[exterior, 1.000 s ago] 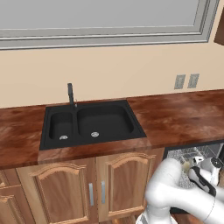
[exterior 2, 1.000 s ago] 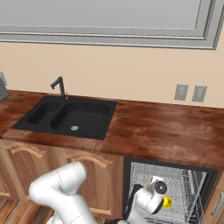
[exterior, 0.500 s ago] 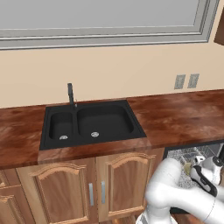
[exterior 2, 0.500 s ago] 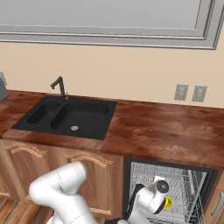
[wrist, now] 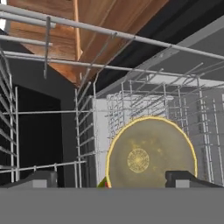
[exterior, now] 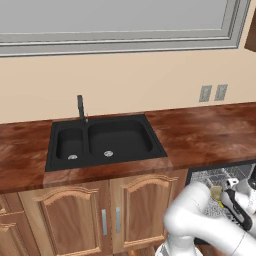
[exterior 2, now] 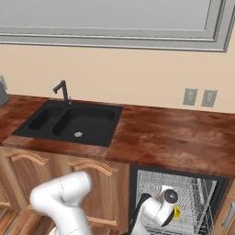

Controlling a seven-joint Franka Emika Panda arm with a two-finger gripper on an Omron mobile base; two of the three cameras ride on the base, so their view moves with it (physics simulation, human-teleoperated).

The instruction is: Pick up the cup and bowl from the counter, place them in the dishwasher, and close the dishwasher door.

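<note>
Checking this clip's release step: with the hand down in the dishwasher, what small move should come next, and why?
Probably draw the gripper straight back out of the rack. Its jaws stand open on either side of the bowl, which sits among the wires with the yellow cup next to the hand, so both seem placed; the dishwasher door remains to be closed.

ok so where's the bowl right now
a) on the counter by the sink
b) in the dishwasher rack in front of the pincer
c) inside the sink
b: in the hand view the bowl sits among the grey wires of the dishwasher rack, just beyond the open pincer.
</note>
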